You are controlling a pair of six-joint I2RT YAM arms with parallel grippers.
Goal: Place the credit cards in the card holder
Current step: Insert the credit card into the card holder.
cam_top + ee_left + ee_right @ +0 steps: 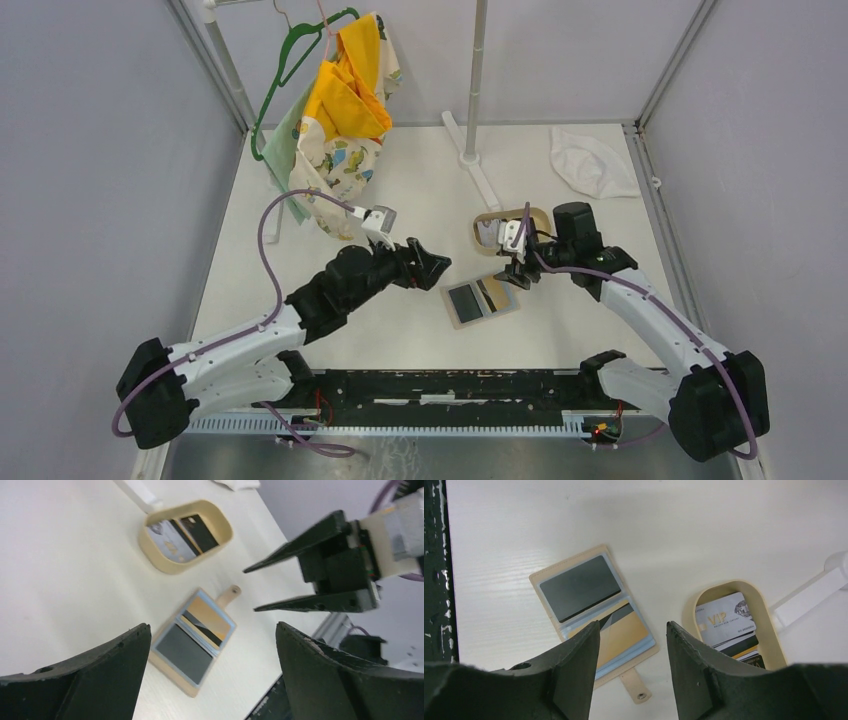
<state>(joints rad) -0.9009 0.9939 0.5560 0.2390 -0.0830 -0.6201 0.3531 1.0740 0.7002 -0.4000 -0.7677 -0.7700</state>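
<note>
Your left claw [432,267] sits left of centre on the desk [400,200], fingers spread wide with nothing between them. In its wrist view [212,630] the card holder [194,641] shows through the gap, lying ahead of the tips and not touching them.

The card holder [482,300] lies open and flat on the desk between your two claws, just right of the left claw's tips. The left pocket has a dark card [579,587] in it and the other a gold-and-dark card [624,630]. The snap tab [636,690] is unfastened and sticks out from the gold side.

Your right claw [519,273] is at the holder's far right corner, near the tab. Its fingers are parted and it holds nothing. The left wrist view shows it [250,590] raised off the desk, clear of the holder. In its own view [633,627] the holder's gold pocket sits under the gap.

Right of that is the oval tan tray [689,611], just beside the holder. The remaining credit cards [726,622] are stacked inside it with a white-grey one on top, then a dark one, and a gold edge showing underneath.
</note>
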